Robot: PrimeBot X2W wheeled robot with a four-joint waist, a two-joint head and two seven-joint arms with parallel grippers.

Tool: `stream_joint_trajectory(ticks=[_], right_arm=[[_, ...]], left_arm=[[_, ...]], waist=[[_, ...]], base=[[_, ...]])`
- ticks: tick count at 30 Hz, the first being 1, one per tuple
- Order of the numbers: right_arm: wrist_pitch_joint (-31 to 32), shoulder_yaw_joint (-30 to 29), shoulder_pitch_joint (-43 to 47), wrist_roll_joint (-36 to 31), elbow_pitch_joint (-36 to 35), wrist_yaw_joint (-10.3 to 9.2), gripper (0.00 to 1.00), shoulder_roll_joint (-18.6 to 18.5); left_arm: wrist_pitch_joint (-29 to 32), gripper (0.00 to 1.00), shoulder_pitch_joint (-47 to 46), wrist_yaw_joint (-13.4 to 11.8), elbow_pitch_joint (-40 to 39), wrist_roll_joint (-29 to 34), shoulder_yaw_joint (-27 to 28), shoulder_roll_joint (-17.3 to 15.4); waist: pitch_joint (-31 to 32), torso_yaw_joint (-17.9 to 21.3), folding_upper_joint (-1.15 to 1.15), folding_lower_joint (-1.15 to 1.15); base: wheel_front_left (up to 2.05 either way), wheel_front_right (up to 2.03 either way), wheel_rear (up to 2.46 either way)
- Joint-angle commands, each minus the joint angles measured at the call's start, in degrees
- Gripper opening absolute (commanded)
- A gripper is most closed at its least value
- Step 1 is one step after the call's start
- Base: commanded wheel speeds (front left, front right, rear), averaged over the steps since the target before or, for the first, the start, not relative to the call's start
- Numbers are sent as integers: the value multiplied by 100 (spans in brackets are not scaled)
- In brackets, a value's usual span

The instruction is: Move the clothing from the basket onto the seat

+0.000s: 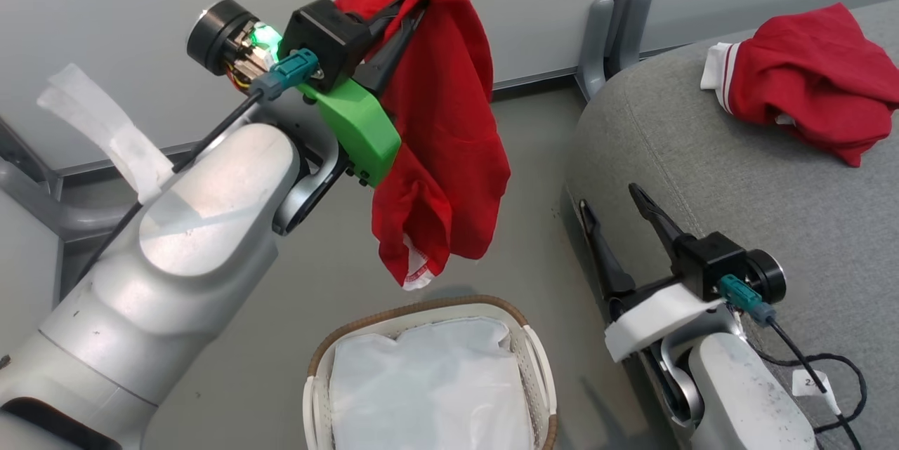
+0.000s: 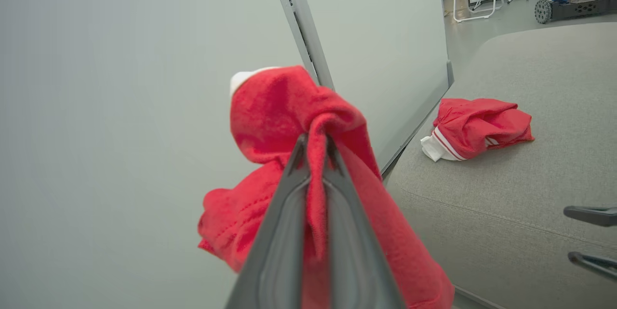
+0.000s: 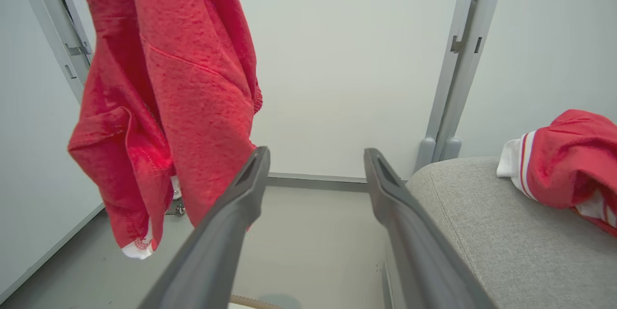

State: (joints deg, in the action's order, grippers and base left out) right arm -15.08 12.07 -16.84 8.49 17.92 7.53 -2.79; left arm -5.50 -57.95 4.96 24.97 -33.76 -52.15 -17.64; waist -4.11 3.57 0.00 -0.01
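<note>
Large grey upholstered fabric seat [image 1: 702, 176]: striped red garment with white cuffs [image 1: 808, 78] lies near its far edge, delivered. Small oval white plastic basket with brown woven rim [image 1: 414, 309]: white liner showing. Plain red fabric garment [image 1: 442, 120] hangs above the basket, clear of the rim, likely for transfer. Left arm raised; left gripper [image 1: 419, 2] pinches a bunched fold. Right gripper [image 1: 609, 197] is spread and unloaded at the seat's near edge.

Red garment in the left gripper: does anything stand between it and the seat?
Nothing visible does. The plain red garment hangs from the left gripper above the basket, with open air across to the seat. The right gripper, open, sits low by the seat's near edge, and the striped garment lies farther back.
</note>
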Motion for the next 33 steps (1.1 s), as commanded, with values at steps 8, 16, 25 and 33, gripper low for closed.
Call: stream_joint_trajectory(ticks=[8,16,25,33], right_arm=[[-14,656,-516,-35,150,-8,100,-21],[-14,1030,-1077,21,307,-8,100,-20],[-13,1234,-1547,-19,691,-8,100,-20],[-13,1536,-1748,184,996,-8,100,-20]], left_arm=[[229,0,-214,-57,-350,1,-73,7],[337,0,-222,-66,-564,-35,-206,160],[394,0,-304,-29,-847,-56,-337,354],[429,0,-224,-28,-1167,-139,-407,415]], waist=[[17,-35,0,1],[130,-180,0,1],[200,-416,0,1],[220,-565,0,1]], base=[[0,0,0],[0,0,0],[0,0,0],[0,0,0]])
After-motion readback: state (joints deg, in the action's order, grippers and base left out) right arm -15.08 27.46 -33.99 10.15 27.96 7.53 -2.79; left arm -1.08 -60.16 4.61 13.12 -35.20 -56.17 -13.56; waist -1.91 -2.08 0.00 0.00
